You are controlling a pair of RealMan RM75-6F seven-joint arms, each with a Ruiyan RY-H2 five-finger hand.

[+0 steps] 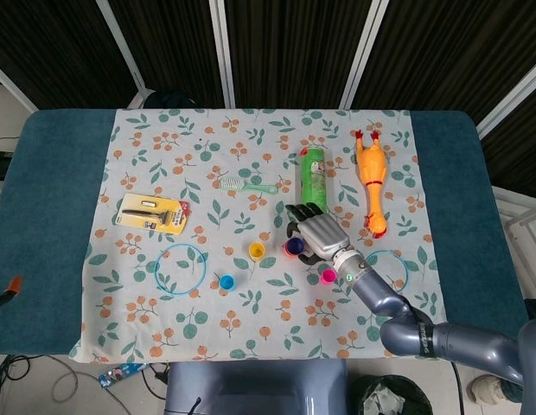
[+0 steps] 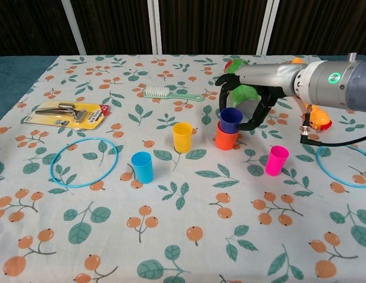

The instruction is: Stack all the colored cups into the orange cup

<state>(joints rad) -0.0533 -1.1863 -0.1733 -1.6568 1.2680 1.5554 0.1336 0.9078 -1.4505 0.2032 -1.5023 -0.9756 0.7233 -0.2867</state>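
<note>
The orange cup (image 2: 225,140) stands mid-table with the dark blue cup (image 2: 231,118) set down inside it; the head view shows the pair as the blue cup (image 1: 294,248) just left of my hand. My right hand (image 2: 245,97) reaches in from the right and wraps its fingers around the blue cup, thumb side on the right and fingers on the left. The yellow cup (image 2: 182,137) stands just left of the stack. Further front-left is the light blue cup (image 2: 142,167), and the pink cup (image 2: 276,160) stands front-right. My left hand shows in neither view.
A green can (image 1: 315,173) lies just behind the hand, and a rubber chicken (image 1: 372,186) lies to its right. A green brush (image 1: 248,185) and a packaged tool (image 1: 151,212) lie to the left. Blue rings lie at the front left (image 2: 51,168) and front right (image 2: 324,174).
</note>
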